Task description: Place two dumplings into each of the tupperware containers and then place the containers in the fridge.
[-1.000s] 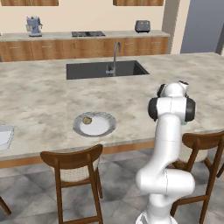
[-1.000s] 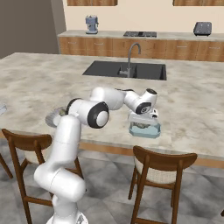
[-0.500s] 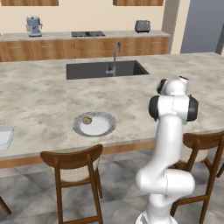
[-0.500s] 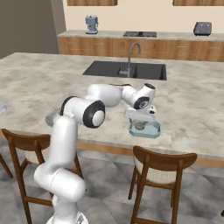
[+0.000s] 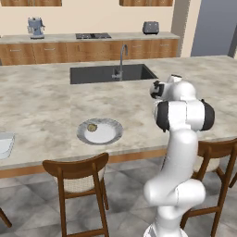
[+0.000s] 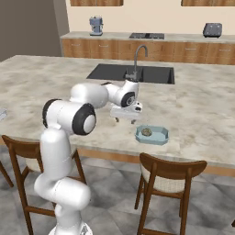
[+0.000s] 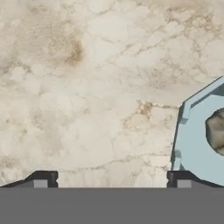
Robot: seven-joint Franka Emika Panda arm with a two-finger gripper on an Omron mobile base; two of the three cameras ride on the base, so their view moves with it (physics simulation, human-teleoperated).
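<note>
A pale blue tupperware container (image 6: 158, 136) sits near the counter's front edge with one tan dumpling (image 6: 146, 132) in it. My gripper (image 6: 125, 120) hangs open and empty just above the counter, a little to the left of it. In the hand view the container (image 7: 192, 144) and its dumpling (image 7: 217, 132) lie at the right edge, outside my gripper (image 7: 111, 181). Another dumpling (image 5: 92, 127) rests on the round white plate (image 5: 107, 135). A second tupperware container (image 5: 3, 143) lies at the far left. The blue-grey fridge (image 5: 214, 28) stands at the back right.
A dark sink (image 5: 111, 74) with a tall tap (image 5: 122, 58) is set in the middle of the marble island. Wooden chairs (image 6: 167, 176) stand along the island's front edge. The back counter carries a coffee machine (image 5: 35, 26), a hob and a toaster (image 5: 150, 28).
My gripper has drawn back to the left from over the container and opened a little wider. The dumpling stays in the container.
</note>
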